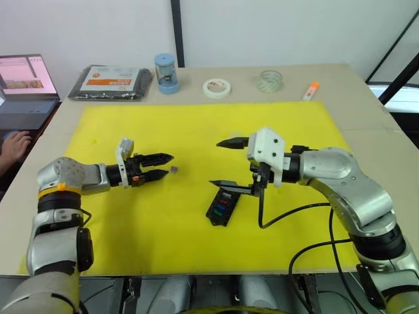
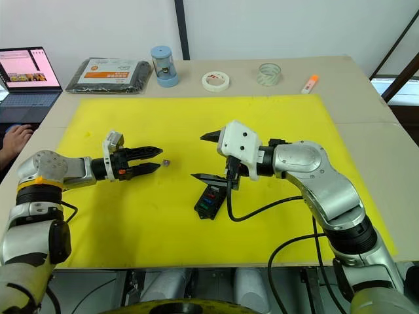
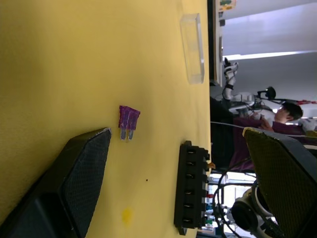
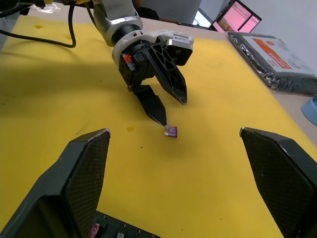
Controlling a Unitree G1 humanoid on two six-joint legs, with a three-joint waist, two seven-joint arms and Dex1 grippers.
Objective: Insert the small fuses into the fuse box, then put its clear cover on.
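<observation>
Take the fuse box (image 1: 221, 206) as your reference: it lies on the yellow mat (image 1: 196, 131) near the mat's centre, with several coloured fuses seated in its slots. Your right gripper (image 1: 227, 163) hovers directly over the box's far end, forearm reaching in level from the right, fingers spread wide with one tip above the box and the other well beyond it toward the back of the counter (image 1: 340, 91); it holds nothing. Your left gripper (image 1: 165, 165) sits to the left of the box, arm extended low and roughly level over the mat, fingers parted wide and empty, tips pointing toward the box. One purple-grey fuse (image 1: 175, 170) lies flat on the mat just beyond those tips, between the left gripper and the box, untouched. In the left wrist view, the clear cover (image 3: 192, 47) rests on the mat past the fuse, well apart from the box and not fitted.
</observation>
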